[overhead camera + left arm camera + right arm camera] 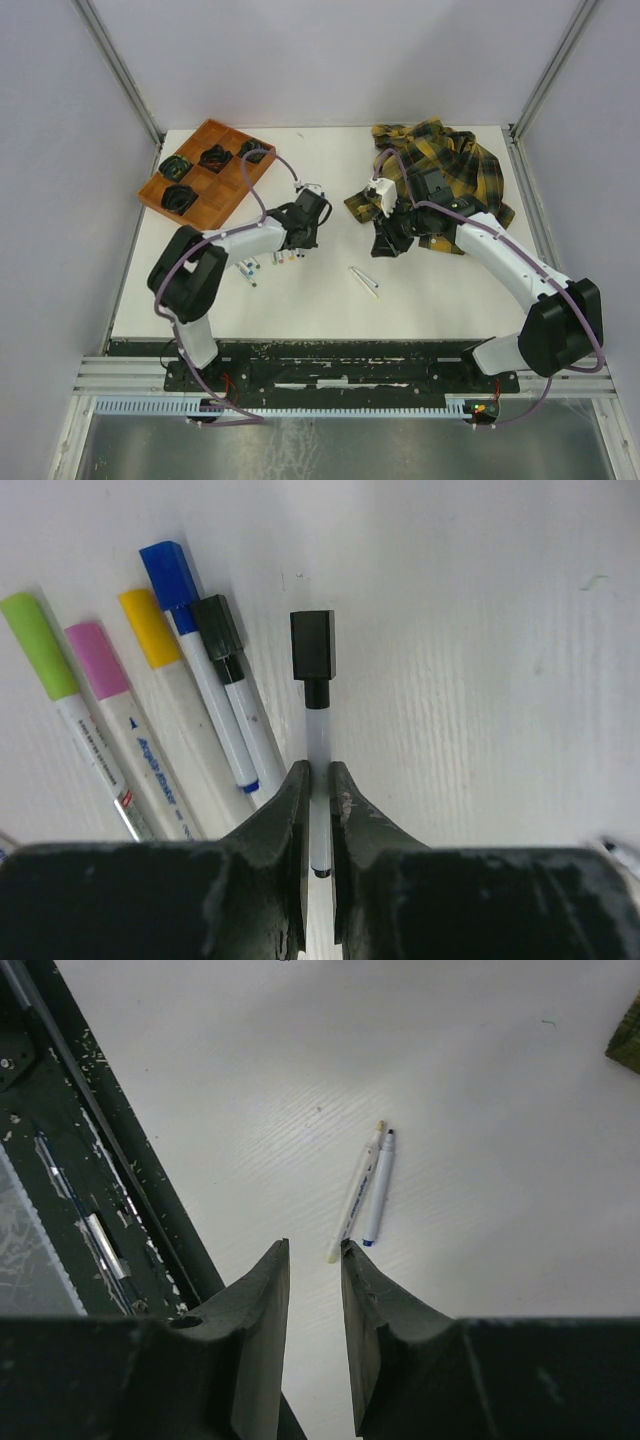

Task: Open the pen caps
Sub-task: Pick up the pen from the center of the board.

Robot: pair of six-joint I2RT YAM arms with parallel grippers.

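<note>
Between the pinched fingers of the left gripper (320, 780) sits the white barrel of a marker (318, 725), clamped near its tail. Its black cap (313, 645) is on the far end, pointing away from the wrist. Just to the left, five more capped markers lie fanned on the white table (480, 680). A second black cap (217, 625) is nearest, then a blue cap (170, 575), a yellow cap (150, 628), a pink cap (97, 660) and a green cap (38, 645). To the right of the held marker is mostly open tabletop, with another marker's tip at the lower right edge.

The right gripper (315, 1250) hangs above the table, jaws a narrow gap apart with nothing between them. Beyond its tips two uncapped markers (365, 1195) lie side by side, touching, with open white surface on every side. The table's dark near edge (130, 1190) runs along the left of that view. Seen from above, an orange tray (222, 133) sits at the far left corner. A plaid shirt (460, 160) lies far right, behind the right gripper, well apart from the row of capped markers.
</note>
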